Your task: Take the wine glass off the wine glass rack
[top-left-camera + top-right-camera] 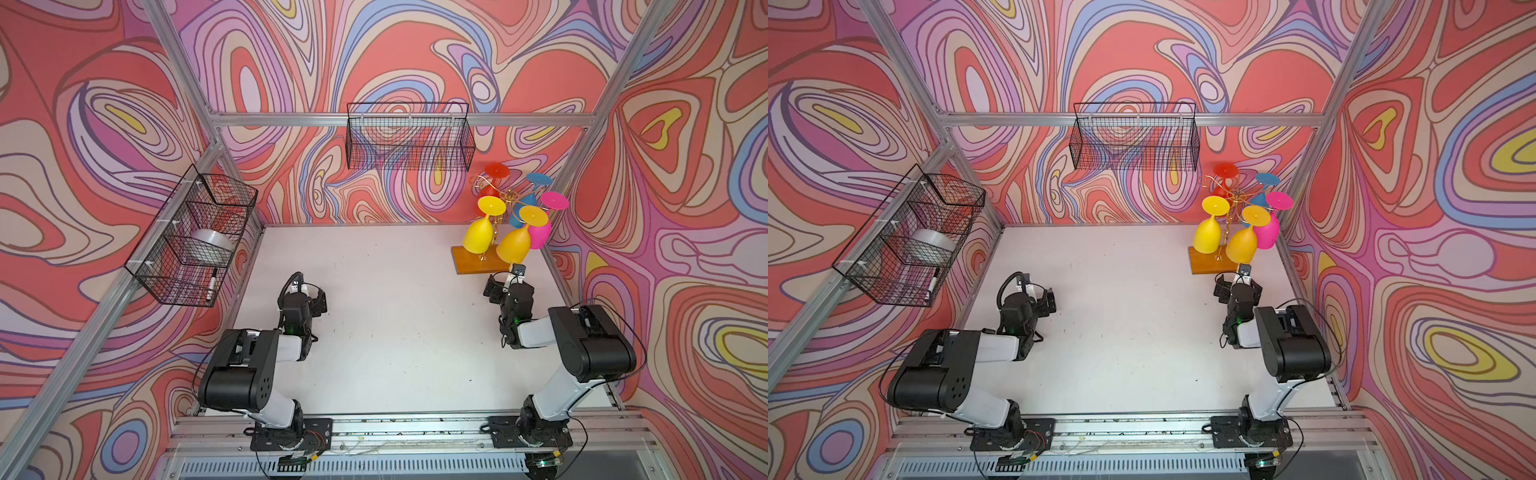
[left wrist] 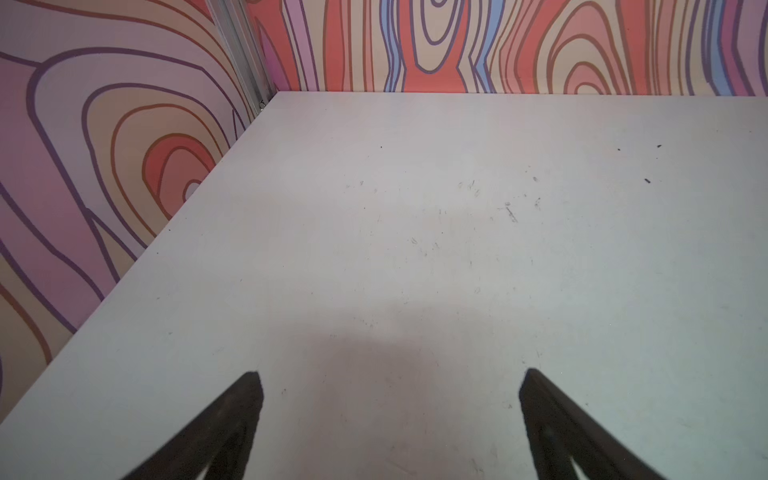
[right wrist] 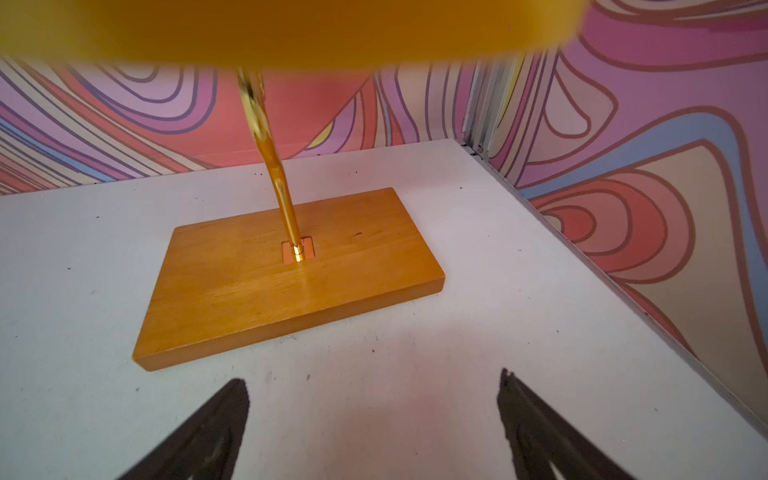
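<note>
A: How is the left arm (image 1: 245,365) set?
B: Folded back on itself, elbow high, forearm angling inward. The left gripper (image 2: 390,374) points forward and down, jaws spread wide with nothing between them.
A: And the right arm (image 1: 582,353)?
B: Much the same fold. The right gripper (image 3: 374,376) is spread wide too, its two dark fingers (image 3: 224,415) empty.
A: Do the arms touch anywhere?
B: No, they're well apart, each on its own side
</note>
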